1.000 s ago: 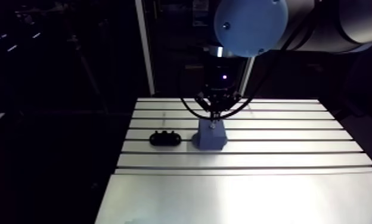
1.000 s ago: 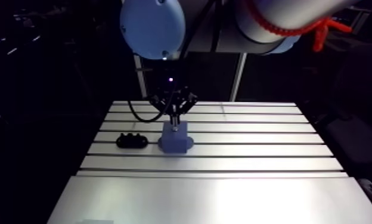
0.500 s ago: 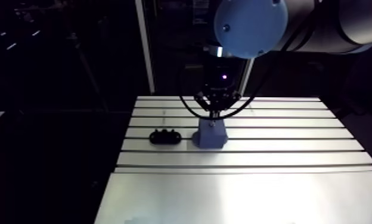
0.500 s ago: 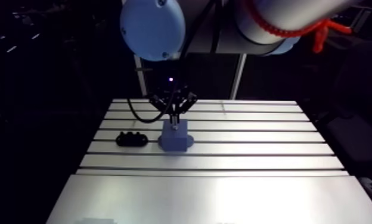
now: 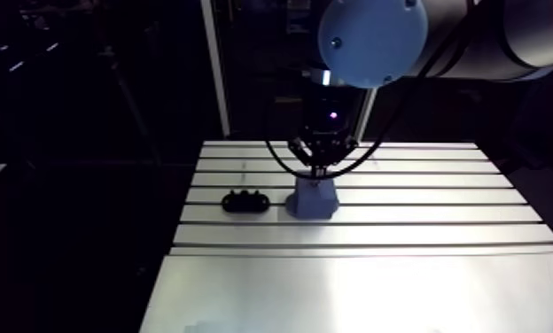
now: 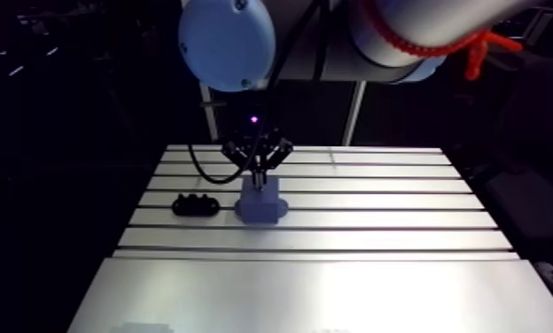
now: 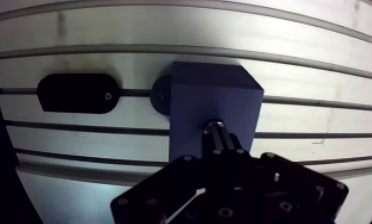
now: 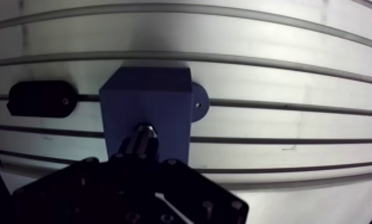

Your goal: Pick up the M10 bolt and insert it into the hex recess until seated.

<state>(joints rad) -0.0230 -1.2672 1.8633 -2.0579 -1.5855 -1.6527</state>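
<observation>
Matte blue block [image 7: 215, 101], boxy with rounded ears at its base, stands on the slotted aluminium tabletop [image 7: 319, 71]. The black gripper [image 7: 219, 142] pinches the metal bolt [image 7: 214, 126], whose shiny end meets the block's top face. A knobbed black oblong piece [image 7: 76, 93] lies left, apart.

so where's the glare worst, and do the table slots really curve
Arm view: glare washes out the table's near end. Wrist view: the slots curve only through the wide-angle lens; the gripper is dark, the bolt it holds glints.
</observation>
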